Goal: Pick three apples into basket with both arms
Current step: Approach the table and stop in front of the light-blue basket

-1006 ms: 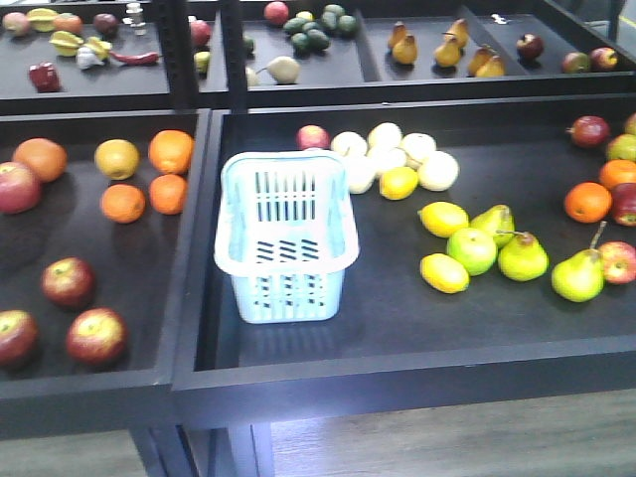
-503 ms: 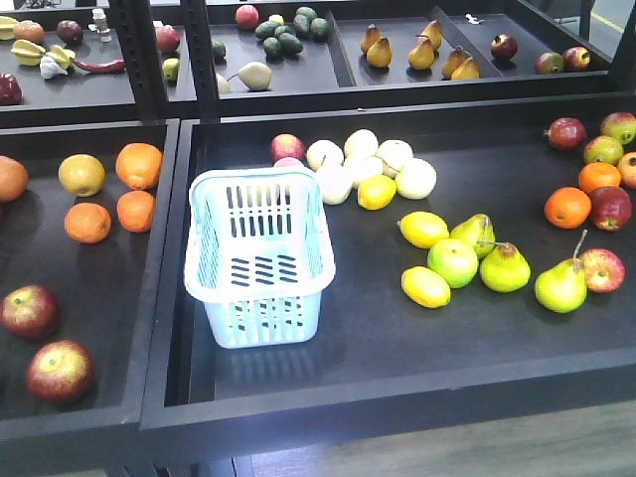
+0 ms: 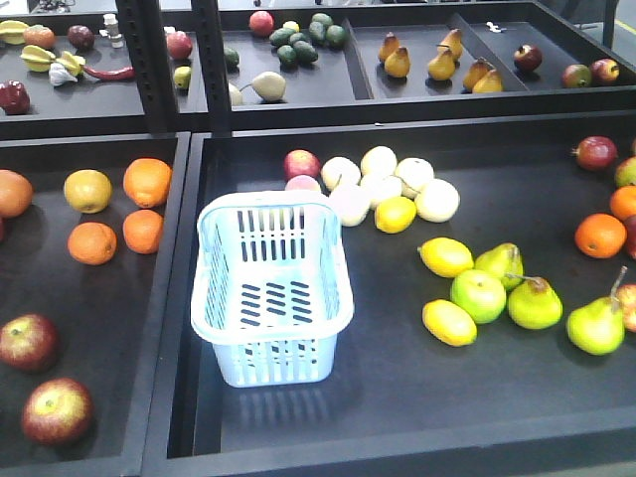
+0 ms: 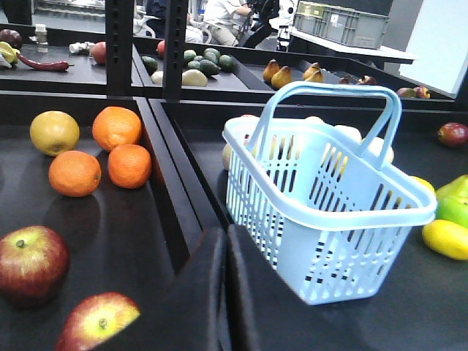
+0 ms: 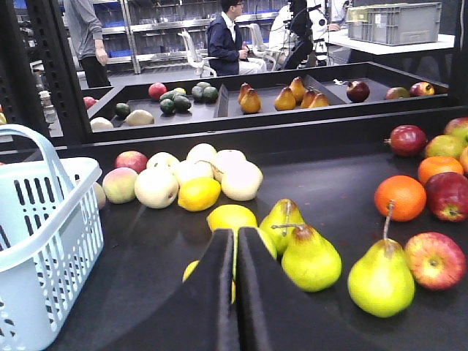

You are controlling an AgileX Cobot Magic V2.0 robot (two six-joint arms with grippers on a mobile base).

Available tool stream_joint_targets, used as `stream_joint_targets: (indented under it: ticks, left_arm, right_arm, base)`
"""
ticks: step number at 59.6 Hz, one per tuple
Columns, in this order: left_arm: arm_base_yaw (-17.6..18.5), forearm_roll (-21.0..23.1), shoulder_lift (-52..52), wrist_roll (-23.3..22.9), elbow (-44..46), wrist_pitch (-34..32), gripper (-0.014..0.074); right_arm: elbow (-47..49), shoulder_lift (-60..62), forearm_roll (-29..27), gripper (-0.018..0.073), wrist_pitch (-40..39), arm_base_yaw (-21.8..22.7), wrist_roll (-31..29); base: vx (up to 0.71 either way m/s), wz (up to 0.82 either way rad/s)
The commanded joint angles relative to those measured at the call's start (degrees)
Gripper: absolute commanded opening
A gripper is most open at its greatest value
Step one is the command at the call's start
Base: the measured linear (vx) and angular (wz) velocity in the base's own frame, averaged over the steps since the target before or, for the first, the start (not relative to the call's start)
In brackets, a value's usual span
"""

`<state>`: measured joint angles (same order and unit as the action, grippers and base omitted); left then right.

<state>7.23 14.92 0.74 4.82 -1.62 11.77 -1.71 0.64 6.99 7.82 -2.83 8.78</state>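
Note:
The pale blue basket (image 3: 273, 363) stands empty in the left part of the middle tray, with its handle up in the left wrist view (image 4: 322, 248). Two dark red apples (image 3: 27, 341) (image 3: 57, 409) lie in the left tray, left of the basket. They also show in the left wrist view (image 4: 31, 262) (image 4: 95, 322). My left gripper (image 4: 225, 232) is shut and empty, above the divider between the apples and the basket. My right gripper (image 5: 235, 232) is shut and empty, in front of the lemons and pears to the right of the basket (image 5: 36, 248). No arm shows in the front view.
Oranges (image 3: 146, 181) lie behind the apples in the left tray. Pale fruit and a lemon (image 3: 396, 214) lie behind the basket, and green pears (image 5: 311, 257) to its right. More red apples (image 5: 407, 139) and an orange (image 5: 400, 197) lie far right. A raised divider (image 3: 177, 298) separates the trays.
The front view has shifted, first left, then back right and lower. A third apple at lower left has left the frame. The basket and fruit keep their places.

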Motion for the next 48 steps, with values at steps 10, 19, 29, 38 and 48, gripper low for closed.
stream_joint_targets:
  ticks: [10, 19, 29, 38, 48]
  left_arm:
    - [0.28, 0.34, 0.72, -0.33, 1.45, -4.54, -0.0006]
    - [0.28, 0.34, 0.72, -0.33, 1.45, -4.54, -0.0006]
    - [0.28, 0.34, 0.72, -0.33, 1.45, -4.54, -0.0006]
    - [0.28, 0.34, 0.72, -0.33, 1.45, -4.54, -0.0006]
    - [0.28, 0.34, 0.72, -0.33, 1.45, -4.54, -0.0006]
  right_arm:
    - [-0.67, 0.72, 0.47, -0.0005, -4.13, 0.38, -0.63]
    - [-0.67, 0.72, 0.47, -0.0005, -4.13, 0.38, -0.63]
    - [-0.67, 0.72, 0.47, -0.0005, -4.13, 0.38, -0.63]
    - [-0.67, 0.72, 0.47, -0.0005, -4.13, 0.38, -0.63]
    - [-0.67, 0.72, 0.47, -0.0005, -4.13, 0.38, -0.63]
  base:
    - [0.09, 0.1]
    - [0.08, 0.09]
    - [0.07, 0.08]
    - [0.07, 0.07]
    - [0.07, 0.06]
